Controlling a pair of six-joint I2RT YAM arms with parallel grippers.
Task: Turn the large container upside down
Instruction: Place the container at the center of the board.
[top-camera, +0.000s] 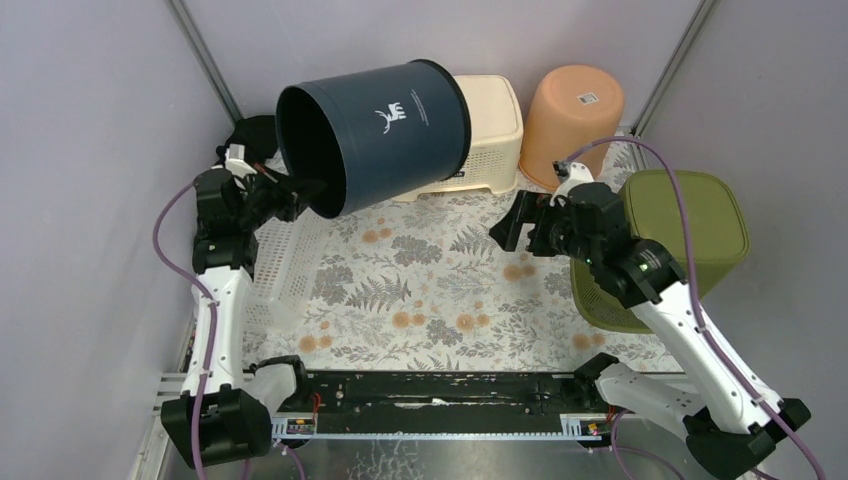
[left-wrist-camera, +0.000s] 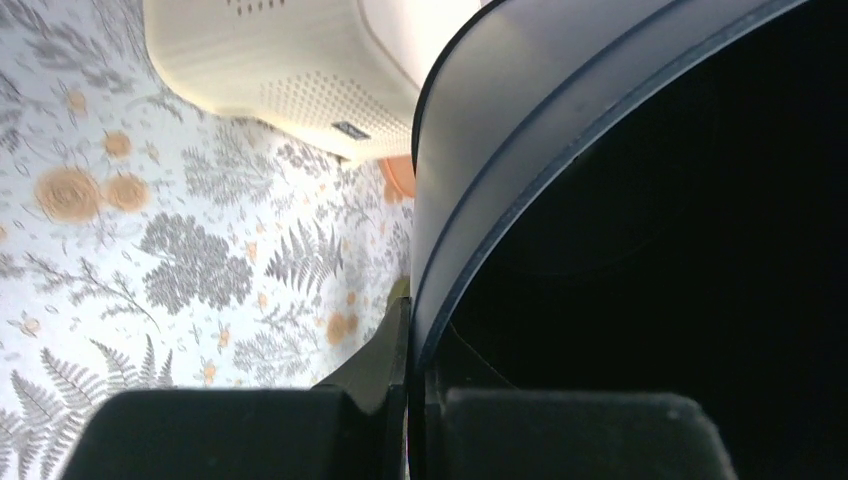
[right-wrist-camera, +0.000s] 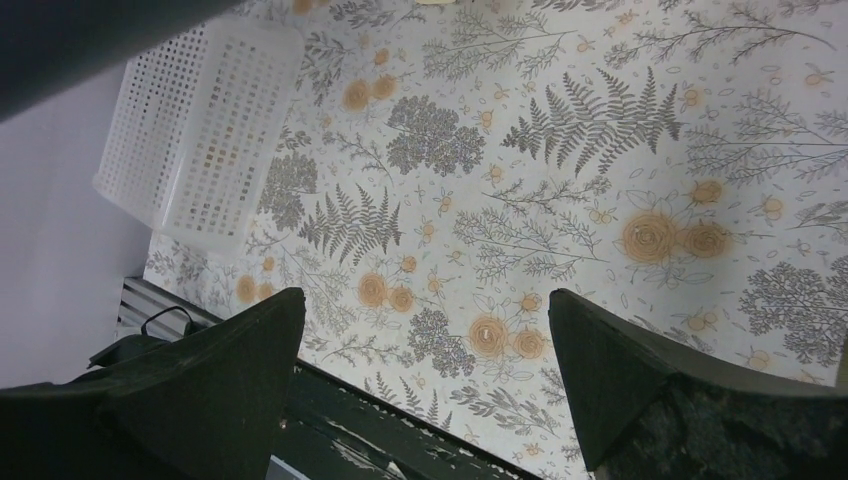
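The large container is a dark navy bucket (top-camera: 385, 130) with a white logo. It hangs tilted on its side above the table's back left, its open mouth facing left and toward me. My left gripper (top-camera: 300, 190) is shut on the lower rim of the bucket (left-wrist-camera: 470, 230), one finger outside the wall and one inside. My right gripper (top-camera: 510, 232) is open and empty, hovering over the floral mat to the right of the bucket; its fingers (right-wrist-camera: 230, 370) stand wide apart.
A cream basket (top-camera: 490, 135) stands upside down behind the bucket. An orange bucket (top-camera: 572, 110) is upside down at the back right. An olive bin (top-camera: 690, 240) stands under the right arm. A white mesh tray (top-camera: 275, 265) lies at the left.
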